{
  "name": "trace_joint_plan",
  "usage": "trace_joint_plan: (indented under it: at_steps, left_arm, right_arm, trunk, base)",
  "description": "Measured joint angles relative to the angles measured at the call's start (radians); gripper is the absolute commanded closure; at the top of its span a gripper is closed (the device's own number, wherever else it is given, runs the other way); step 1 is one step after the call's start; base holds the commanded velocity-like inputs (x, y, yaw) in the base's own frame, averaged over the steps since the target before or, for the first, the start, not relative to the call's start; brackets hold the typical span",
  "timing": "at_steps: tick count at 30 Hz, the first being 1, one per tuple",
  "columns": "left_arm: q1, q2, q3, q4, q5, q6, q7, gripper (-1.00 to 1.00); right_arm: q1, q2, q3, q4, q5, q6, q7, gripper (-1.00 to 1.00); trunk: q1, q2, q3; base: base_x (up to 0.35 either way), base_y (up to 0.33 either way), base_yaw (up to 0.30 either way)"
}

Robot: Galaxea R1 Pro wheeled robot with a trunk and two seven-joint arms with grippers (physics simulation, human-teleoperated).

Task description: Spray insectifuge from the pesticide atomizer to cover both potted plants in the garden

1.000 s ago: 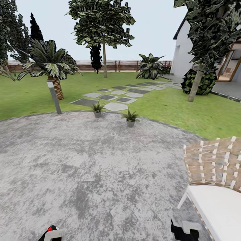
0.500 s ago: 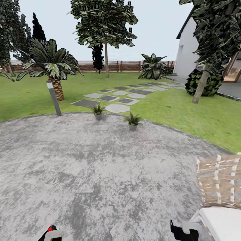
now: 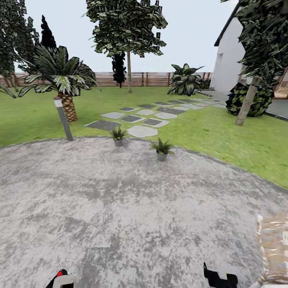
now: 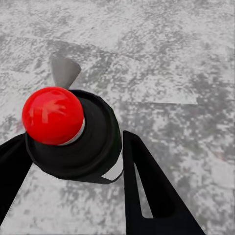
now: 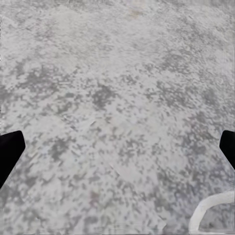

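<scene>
The left tool [image 4: 73,161] is closed on the pesticide atomizer [image 4: 73,142], its two black fingers [image 4: 147,186] pressing the bottle from either side. From the left wrist camera the bottle is seen end on: a black top with a red ball button, a grey nozzle cone beyond it, and a strip of white label at the edge. In the head view the left tool [image 3: 61,279] sits at the near left with the red button just showing. The right tool [image 3: 218,278] sits at the near right; in its wrist camera the black fingertips [image 5: 10,152] stand wide apart at the two edges with nothing between them.

Under both tools lies the grey mottled patio [image 3: 120,208]. Far ahead, at the patio's far rim, stand the two potted plants, well apart from the tools: the left plant [image 3: 118,135] and the right plant [image 3: 162,149], each in a small grey pot. Beyond them are stepping stones [image 3: 142,131], lawn [image 3: 224,132] and the brown fence [image 3: 148,79]. A wicker chair [image 3: 274,248] shows at the near right.
</scene>
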Motion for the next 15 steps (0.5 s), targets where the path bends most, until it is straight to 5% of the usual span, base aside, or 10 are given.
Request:
trace_joint_plan:
  at_steps: [15]
  left_arm:
    - [0.0, 0.0, 0.0, 0.001, 0.0, 0.001, 0.0, 1.0]
  right_arm:
    - [0.0, 0.0, 0.0, 0.0, 0.0, 0.001, 0.0, -1.0]
  trunk:
    - [0.0, 0.0, 0.0]
  base:
    - [0.339, 0.018, 0.0]
